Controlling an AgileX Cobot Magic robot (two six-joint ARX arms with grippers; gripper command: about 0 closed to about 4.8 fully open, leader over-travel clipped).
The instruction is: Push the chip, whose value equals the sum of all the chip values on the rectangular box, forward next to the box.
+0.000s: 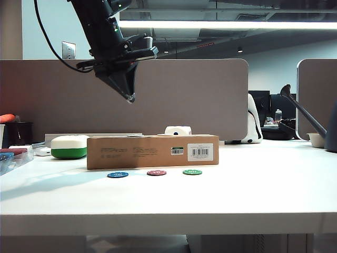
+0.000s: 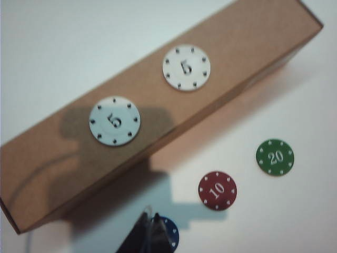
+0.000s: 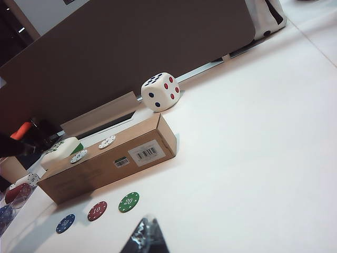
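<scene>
Left wrist view: rectangular box (image 2: pixel 231 58), two white chips (image 2: pixel 186 67), left gripper (image 2: pixel 150 237)

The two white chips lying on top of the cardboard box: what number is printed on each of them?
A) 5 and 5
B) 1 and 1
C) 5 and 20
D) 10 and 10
A: in the left wrist view, both white chips on the rectangular box read 5, while the 10 is on the red chip on the table and the 20 is on the green chip.
</scene>
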